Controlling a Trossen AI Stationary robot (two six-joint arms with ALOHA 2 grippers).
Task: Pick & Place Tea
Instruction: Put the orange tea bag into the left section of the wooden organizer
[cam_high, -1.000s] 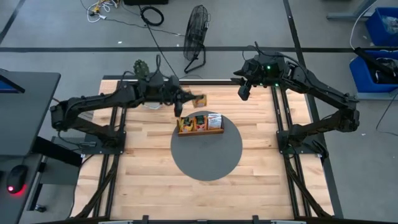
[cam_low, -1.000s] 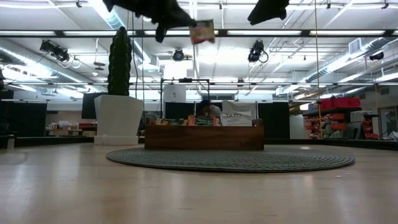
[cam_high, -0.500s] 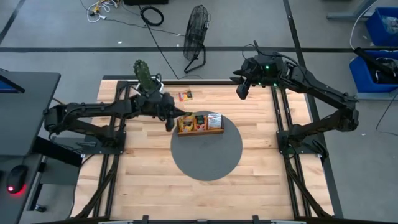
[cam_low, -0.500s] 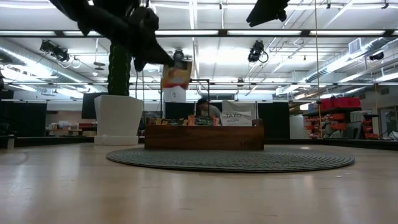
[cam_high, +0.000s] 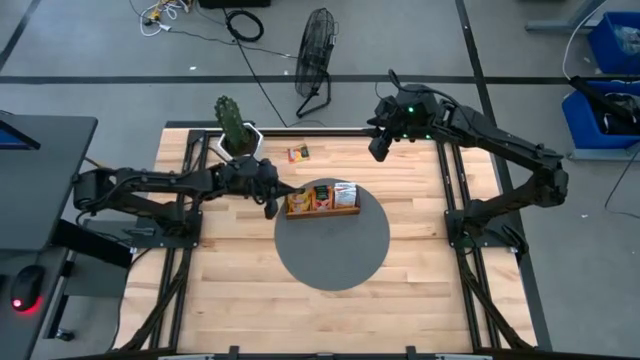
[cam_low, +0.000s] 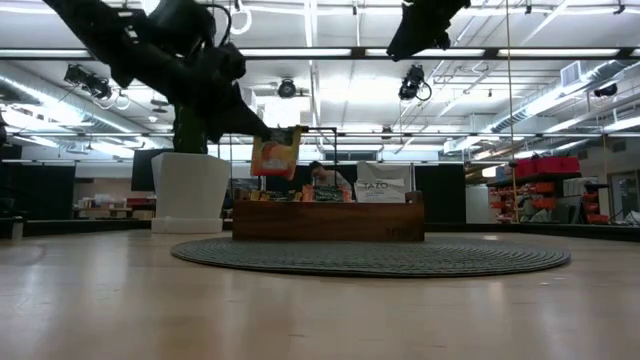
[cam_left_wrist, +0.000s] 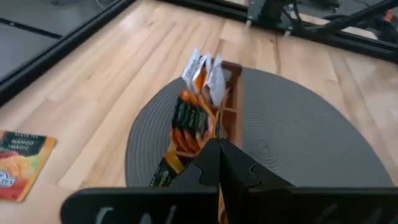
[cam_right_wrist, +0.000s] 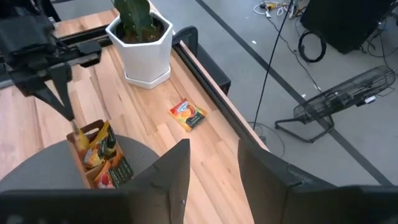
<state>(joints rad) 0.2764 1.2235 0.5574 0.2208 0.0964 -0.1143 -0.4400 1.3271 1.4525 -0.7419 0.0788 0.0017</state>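
I see the left gripper (cam_low: 268, 135) clenched on an orange tea sachet (cam_low: 277, 156), just above the wooden tray's (cam_low: 328, 219) left end. Right gripper (cam_high: 379, 148) hovers open, empty, well behind the tray.

A brown wooden slotted tray (cam_high: 322, 209) is set on the far part of a round grey mat (cam_high: 332, 237) at the table's middle. Small flat paper tea sachets (cam_high: 322, 195) are stood in it. One orange paper sachet (cam_high: 297, 153) is laid behind the tray, near the table's far edge, right of a potted cactus in a white hexagonal pot (cam_high: 236, 128).
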